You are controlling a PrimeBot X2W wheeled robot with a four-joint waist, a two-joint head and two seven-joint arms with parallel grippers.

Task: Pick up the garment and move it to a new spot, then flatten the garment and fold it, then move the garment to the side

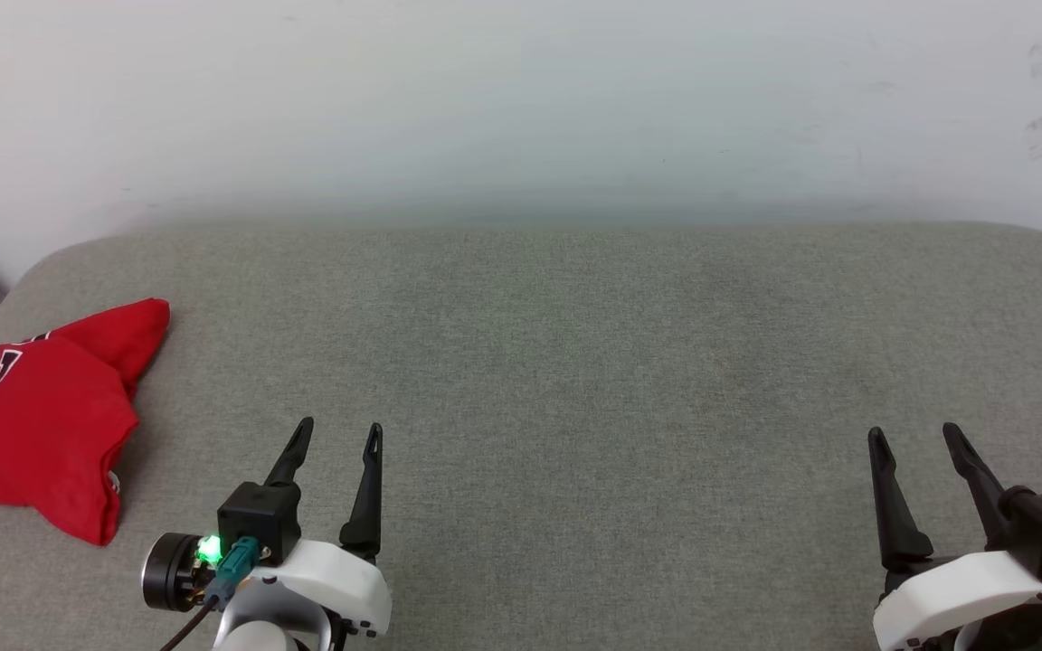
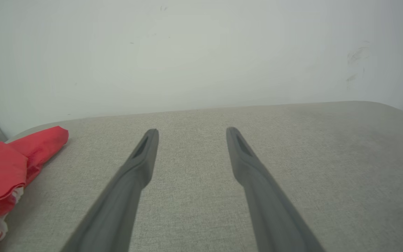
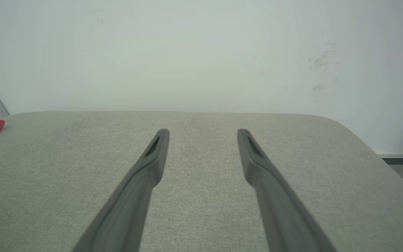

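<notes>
The garment (image 1: 37, 416) is seen at the left edge of the head view, folded into a red bundle (part of a black, white-outlined character is visible on top) and laid on the grey fabric surface (image 1: 575, 362). The left gripper (image 1: 341, 427) is located at the lower left of the frame, near the garment but apart from it, with its jaws spread wide and empty. The right gripper (image 1: 912, 432) is located at the lower right, well apart from the garment, jaws likewise spread and empty. A pale wall (image 1: 521, 108) is shown behind the surface
</notes>
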